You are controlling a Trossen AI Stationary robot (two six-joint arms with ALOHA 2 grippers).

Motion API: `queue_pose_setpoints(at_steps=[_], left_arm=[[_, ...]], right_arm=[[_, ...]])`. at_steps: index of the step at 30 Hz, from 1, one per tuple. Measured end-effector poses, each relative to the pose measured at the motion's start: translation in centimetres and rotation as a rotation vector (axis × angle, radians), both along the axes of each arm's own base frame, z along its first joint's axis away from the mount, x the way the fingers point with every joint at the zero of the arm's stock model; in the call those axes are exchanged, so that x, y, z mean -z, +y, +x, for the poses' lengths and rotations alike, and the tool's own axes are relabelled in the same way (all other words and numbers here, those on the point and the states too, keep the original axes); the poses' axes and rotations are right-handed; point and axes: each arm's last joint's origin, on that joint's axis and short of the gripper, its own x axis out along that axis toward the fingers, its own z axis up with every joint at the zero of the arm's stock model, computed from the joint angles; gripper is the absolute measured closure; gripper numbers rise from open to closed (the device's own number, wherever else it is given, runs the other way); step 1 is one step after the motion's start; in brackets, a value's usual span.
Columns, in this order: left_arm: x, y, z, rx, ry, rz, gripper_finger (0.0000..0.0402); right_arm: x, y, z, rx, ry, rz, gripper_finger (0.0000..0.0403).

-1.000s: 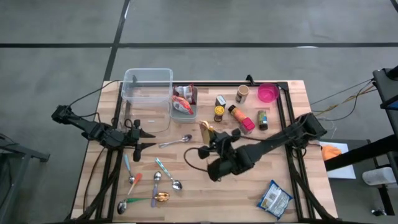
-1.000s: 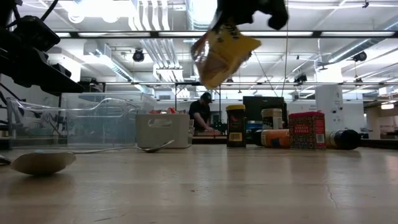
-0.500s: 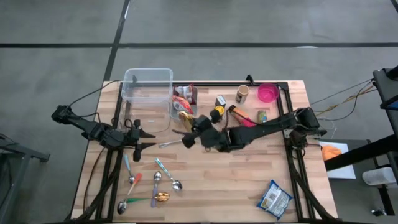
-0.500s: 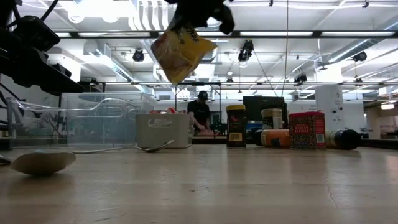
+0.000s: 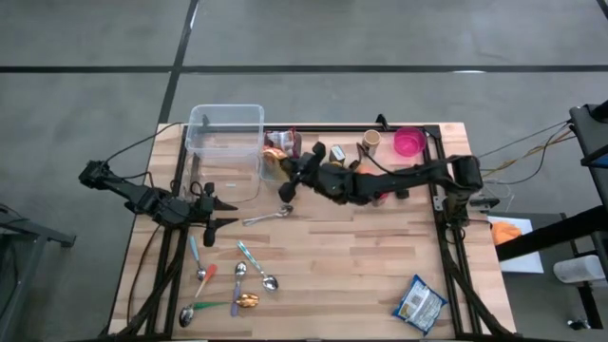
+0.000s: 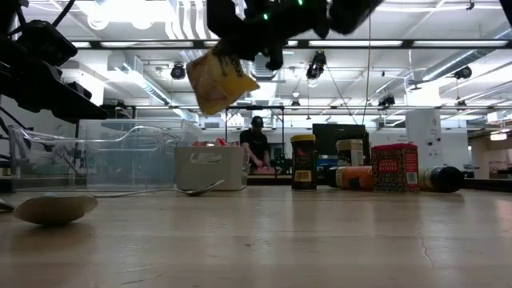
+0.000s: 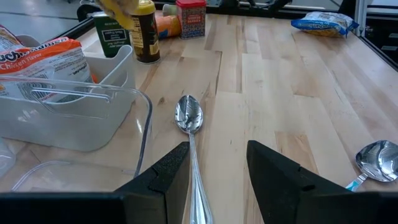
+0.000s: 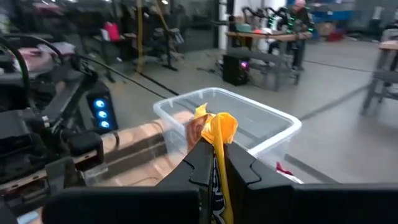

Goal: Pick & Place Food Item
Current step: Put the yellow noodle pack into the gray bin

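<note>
Over the last second the right tool (image 5: 288, 172), clenched on the yellow food packet (image 6: 218, 78), swung from surface centre toward 11 o'clock. Packet now airborne beside the clear bin (image 5: 225, 133); release likely next. Left tool (image 5: 215, 211) idles half-open at 9 o'clock, empty.

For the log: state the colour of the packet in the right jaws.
Yellow; the packet shows best in the low view.

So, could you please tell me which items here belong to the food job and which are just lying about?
In the job:
- yellow food packet, held by the right hand
- small grey bin

Lying about:
- spoons
- spice jars
- pink bowl
- blue packet
</note>
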Motion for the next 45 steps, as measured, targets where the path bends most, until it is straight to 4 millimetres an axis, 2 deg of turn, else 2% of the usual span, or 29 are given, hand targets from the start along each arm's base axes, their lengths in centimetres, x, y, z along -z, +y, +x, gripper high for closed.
queue_pose_setpoints(at_steps=[7, 13, 18, 25, 36, 45], left_arm=[[0.0, 0.0, 0.0, 0.0, -0.001, 0.0, 0.0238], [0.0, 0.0, 0.0, 0.0, -0.001, 0.0, 0.0238], [0.0, 0.0, 0.0, 0.0, -0.001, 0.0, 0.0238], [0.0, 0.0, 0.0, 0.0, 0.0, 0.0, 0.0238], [0.0, 0.0, 0.0, 0.0, 0.0, 0.0, 0.0238], [0.0, 0.0, 0.0, 0.0, 0.001, 0.001, 0.0238]], right_arm=[[2.2, -3.9, -1.6, -0.148, -0.118, 0.025, 0.0395], [3.3, -6.0, -2.0, -0.222, -0.192, 0.048, 0.0395], [4.6, -6.4, -1.1, -0.22, -0.188, 0.051, 0.0395], [5.4, -6.5, -0.9, -0.214, -0.222, 0.067, 0.0395], [8.7, -7.8, -0.2, -0.193, -0.291, 0.15, 0.0395], [9.5, -9.2, -0.3, -0.157, -0.267, 0.148, 0.0395]])
